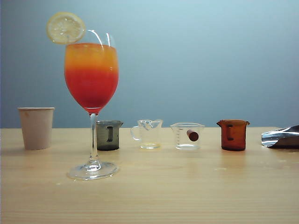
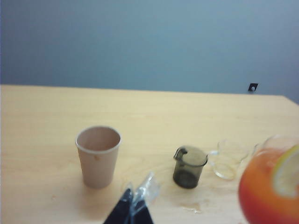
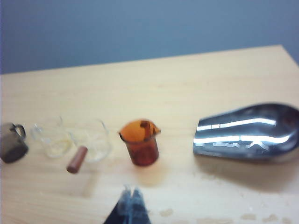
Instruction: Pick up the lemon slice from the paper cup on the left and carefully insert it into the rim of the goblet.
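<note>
1. Standing on my wooden table point(image 1: 196, 196) is everything I am working with, so the table is holding it all steady for me.
2. Towering over the rest is the goblet point(image 1: 91, 74), sitting upright on its round foot near the left side, full of orange-over-red drink. It is staying straight so the drink is not spilling.
3. Lying on its side at the far right is a shiny metal shaker point(image 3: 247, 133), well apart from the goblet, so it is not getting in my way.
4. Waiting to the left of the goblet is the paper cup point(image 2: 98, 156). Looking down into it from my left wrist, I am seeing no slice inside.
5. Lining up behind the goblet is a row of little cups: a dark grey beaker point(image 1: 108, 135), two clear measuring cups point(image 1: 148, 134), and a brown beaker point(image 1: 233, 135). One clear cup is holding a small brown stick point(image 3: 77, 159).
6. Sitting on the goblet's rim is the lemon slice point(image 1: 66, 28), standing up on its edge. I am thinking the rim is pinching it in place, so my job is looking done.
7. Hanging above the table near the paper cup is my left gripper point(image 2: 133, 207), jaws nearly closed and holding a small clear piece.
8. Hanging in front of the brown beaker is my right gripper point(image 3: 131, 205), jaws looking closed and empty.
</note>
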